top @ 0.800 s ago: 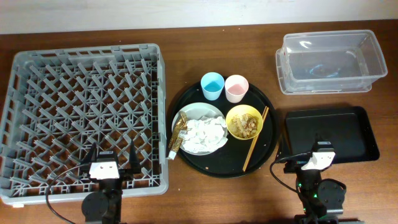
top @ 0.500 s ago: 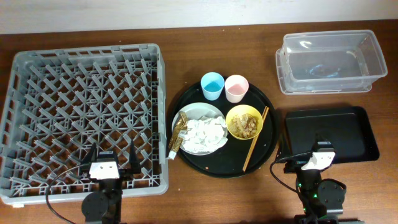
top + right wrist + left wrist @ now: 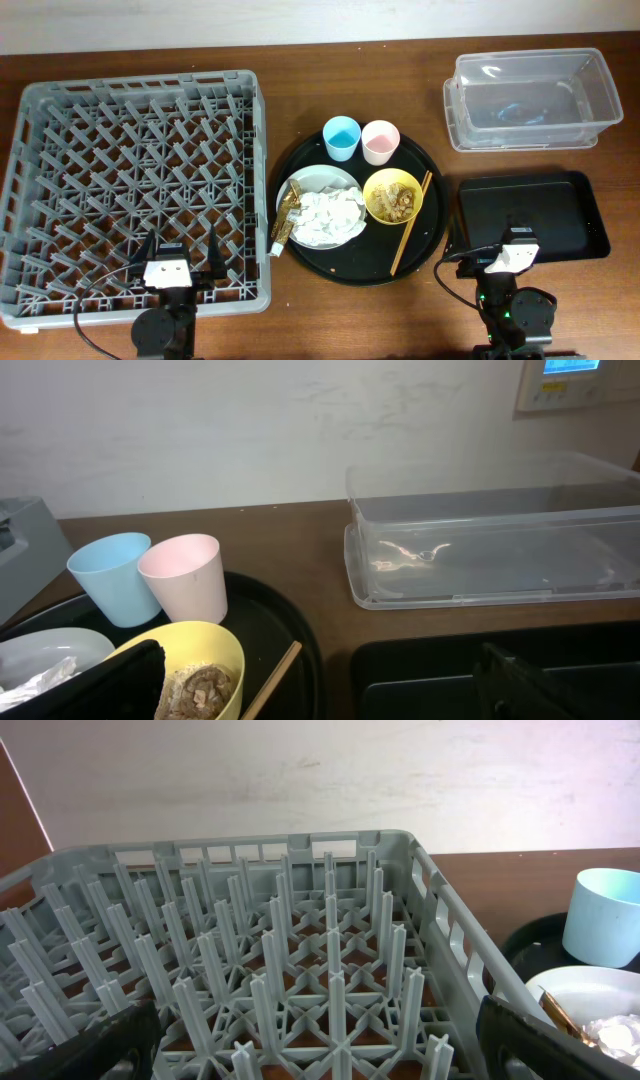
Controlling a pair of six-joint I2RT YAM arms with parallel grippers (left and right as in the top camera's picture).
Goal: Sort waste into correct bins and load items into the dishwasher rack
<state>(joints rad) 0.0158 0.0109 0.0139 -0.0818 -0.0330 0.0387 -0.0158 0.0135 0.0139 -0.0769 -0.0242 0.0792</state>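
Note:
The grey dishwasher rack [image 3: 60, 120] fills the left side and holds nothing. On the round black tray [image 3: 432, 235] stand a blue cup [image 3: 341, 137], a pink cup [image 3: 380, 141], a yellow bowl [image 3: 392, 195] with brownish food scraps, and a white plate [image 3: 310, 181] with white napkins [image 3: 330, 215] and a gold wrapper [image 3: 288, 212]. Chopsticks [image 3: 411, 235] lean by the bowl. The clear tub [image 3: 528, 97] and black rectangular tray [image 3: 530, 215] lie to the right. My left gripper [image 3: 320, 1050] is open over the rack's front edge. My right gripper [image 3: 330, 685] is open at the black rectangular tray's front left corner.
Brown wooden table [image 3: 300, 60] with a pale wall behind. The rack's pegs [image 3: 330, 940] stand upright just ahead of the left fingers. Both arm bases sit at the front edge [image 3: 165, 330] [image 3: 510, 315].

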